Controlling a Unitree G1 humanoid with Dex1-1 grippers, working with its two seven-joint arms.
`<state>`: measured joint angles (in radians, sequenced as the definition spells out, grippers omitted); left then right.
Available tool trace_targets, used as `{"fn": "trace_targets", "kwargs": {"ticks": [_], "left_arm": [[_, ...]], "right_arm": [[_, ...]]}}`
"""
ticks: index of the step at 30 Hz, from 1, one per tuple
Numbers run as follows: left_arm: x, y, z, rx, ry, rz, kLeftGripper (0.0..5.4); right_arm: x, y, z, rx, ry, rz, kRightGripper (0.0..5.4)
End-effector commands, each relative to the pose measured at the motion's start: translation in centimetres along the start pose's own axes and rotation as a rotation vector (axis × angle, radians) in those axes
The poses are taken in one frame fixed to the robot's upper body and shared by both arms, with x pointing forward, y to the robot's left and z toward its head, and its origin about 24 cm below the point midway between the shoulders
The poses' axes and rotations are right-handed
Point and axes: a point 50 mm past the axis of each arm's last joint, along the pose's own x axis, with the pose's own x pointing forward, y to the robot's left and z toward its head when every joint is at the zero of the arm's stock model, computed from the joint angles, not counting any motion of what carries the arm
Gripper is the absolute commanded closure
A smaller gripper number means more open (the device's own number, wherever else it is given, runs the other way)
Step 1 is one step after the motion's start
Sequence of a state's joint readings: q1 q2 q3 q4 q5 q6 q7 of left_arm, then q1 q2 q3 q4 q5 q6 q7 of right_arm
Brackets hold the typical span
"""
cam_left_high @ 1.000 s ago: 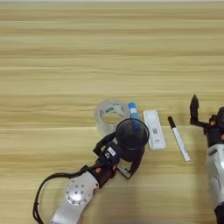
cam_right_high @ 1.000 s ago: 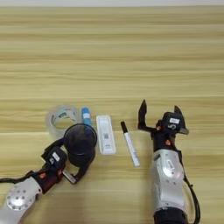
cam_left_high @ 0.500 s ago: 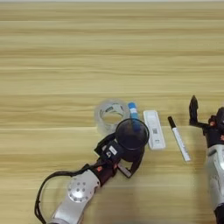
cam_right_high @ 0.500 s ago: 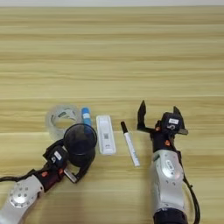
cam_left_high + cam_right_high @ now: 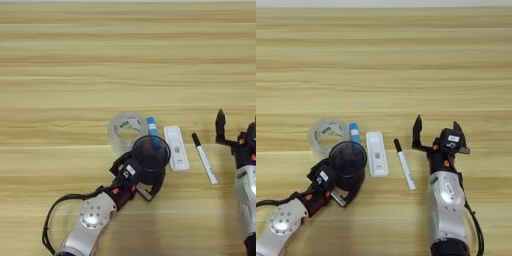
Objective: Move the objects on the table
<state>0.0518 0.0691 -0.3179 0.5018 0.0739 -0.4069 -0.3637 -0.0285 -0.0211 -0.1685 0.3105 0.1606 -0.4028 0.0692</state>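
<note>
Open around the dark see-through cup (image 5: 150, 155), the left gripper (image 5: 146, 176) sits at the lower left of the table (image 5: 75, 60), its black fingers (image 5: 157, 184) spread around the cup's sides, arm running off toward the bottom left corner. Cup is upright, open mouth up, standing on the wood just in front of the other items.

Clear tape roll (image 5: 126, 131) lies flat just behind and left of the cup, touching or nearly touching its rim in the view. Blue tube (image 5: 153, 132) lies between tape roll and cassette, its near end hidden behind the cup's rim. White test cassette (image 5: 176, 154) lies flat just right of the cup, long side running away from the robot. White marker (image 5: 205, 160) with black cap lies right of the cassette, a bit apart, black cap at the far end, slightly angled.

Right gripper (image 5: 436, 135) is at the lower right, near the marker but not touching it, fingers (image 5: 417, 131) spread wide and pointing away from the robot, nothing between them. Right arm comes up from the bottom edge.
</note>
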Motion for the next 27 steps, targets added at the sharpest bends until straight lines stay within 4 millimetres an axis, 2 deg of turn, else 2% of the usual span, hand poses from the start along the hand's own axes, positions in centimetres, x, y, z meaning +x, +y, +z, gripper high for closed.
{"fn": "trace_targets", "kwargs": {"ticks": [1, 10, 18, 27], "left_arm": [[0.29, 0.25, 0.29, 0.016, -0.014, 0.007, 0.0], [0.34, 0.32, 0.28, 0.007, -0.017, 0.018, 0.0], [0.33, 0.38, 0.32, 0.001, -0.028, 0.024, 0.76], [0.35, 0.34, 0.34, -0.001, -0.032, 0.023, 0.8]], "right_arm": [[-0.1, -0.01, -0.05, 0.0, 0.009, -0.009, 0.02], [-0.09, -0.04, -0.06, 0.0, 0.01, -0.01, 0.02], [-0.12, -0.12, -0.1, -0.002, 0.012, -0.011, 0.0], [-0.08, -0.16, -0.13, -0.003, 0.014, -0.011, 0.0]]}}
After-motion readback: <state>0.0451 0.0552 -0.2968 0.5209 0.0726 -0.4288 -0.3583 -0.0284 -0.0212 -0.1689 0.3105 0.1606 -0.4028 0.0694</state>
